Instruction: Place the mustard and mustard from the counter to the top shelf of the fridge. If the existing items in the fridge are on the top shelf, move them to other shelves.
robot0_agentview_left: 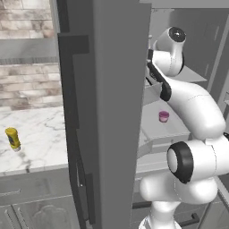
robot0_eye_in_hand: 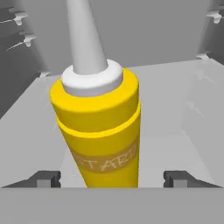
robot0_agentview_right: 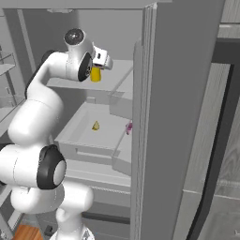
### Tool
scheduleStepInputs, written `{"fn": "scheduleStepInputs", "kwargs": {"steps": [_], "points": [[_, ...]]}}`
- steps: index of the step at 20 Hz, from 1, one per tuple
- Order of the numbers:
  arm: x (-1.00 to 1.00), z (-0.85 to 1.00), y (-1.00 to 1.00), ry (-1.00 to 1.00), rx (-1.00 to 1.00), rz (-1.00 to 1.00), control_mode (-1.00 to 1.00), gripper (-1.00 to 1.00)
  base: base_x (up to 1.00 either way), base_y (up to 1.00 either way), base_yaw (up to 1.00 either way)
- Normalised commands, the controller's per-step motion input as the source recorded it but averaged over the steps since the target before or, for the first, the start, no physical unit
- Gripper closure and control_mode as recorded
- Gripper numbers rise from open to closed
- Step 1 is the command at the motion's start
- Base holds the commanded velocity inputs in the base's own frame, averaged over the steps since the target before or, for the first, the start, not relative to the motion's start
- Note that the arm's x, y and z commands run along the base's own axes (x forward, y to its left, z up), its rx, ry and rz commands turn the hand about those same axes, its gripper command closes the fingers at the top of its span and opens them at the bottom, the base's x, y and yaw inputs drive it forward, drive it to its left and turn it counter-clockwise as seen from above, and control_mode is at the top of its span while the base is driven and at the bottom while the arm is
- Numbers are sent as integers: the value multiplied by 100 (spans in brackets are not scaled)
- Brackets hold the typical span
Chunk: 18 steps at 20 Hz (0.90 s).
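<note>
**First mustard bottle set on the top shelf, end effector let go**

Placing step for the tall mustard bottle [robot0_eye_in_hand: 98, 131], by the look of it. Stands upright on the top shelf [robot0_eye_in_hand: 175, 109] of the fridge [robot0_agentview_left: 112, 112], pale pointed nozzle up, right in front of the hand camera. End effector [robot0_eye_in_hand: 111, 179] apart: two dark fingertips [robot0_eye_in_hand: 46, 179] well out at 8 and 4 o'clock of the bottle's base, clear gaps on both sides, nothing clamped. In the right base view, the same bottle seen as a yellow patch just under the wrist at the high shelf.

Existing items one level down, not on the top shelf: pink cup [robot0_agentview_left: 163, 116] and small yellow wedge [robot0_agentview_right: 95, 125], near each other, so probably no need to shift them.

Second mustard bottle [robot0_agentview_left: 13, 138], shorter, dark label, upright on the marble surface [robot0_agentview_left: 40, 138], at 9 o'clock of the fridge door in the left base view, well apart from the arm.

Next move, as a judgement: straight pull-back of the hand without brushing the nozzle or tipping the bottle, then out past the door edge, and across to the surface for the shorter bottle. About half of the job left.
</note>
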Motion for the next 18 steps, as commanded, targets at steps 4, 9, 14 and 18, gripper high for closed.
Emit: {"fn": "scheduleStepInputs", "kwargs": {"steps": [4, 9, 14, 18], "points": [[-7, 0, 0, -5, 0, 0, -100, -100, 0, 0, 0], [-82, 0, 0, -12, 0, 0, -100, -100, 0, 0, 0], [-100, 0, 0, -27, 0, 0, -100, -100, 0, 0, 0], [-100, 6, 0, -23, 0, -2, -100, -100, 0, 0, 0]]}}
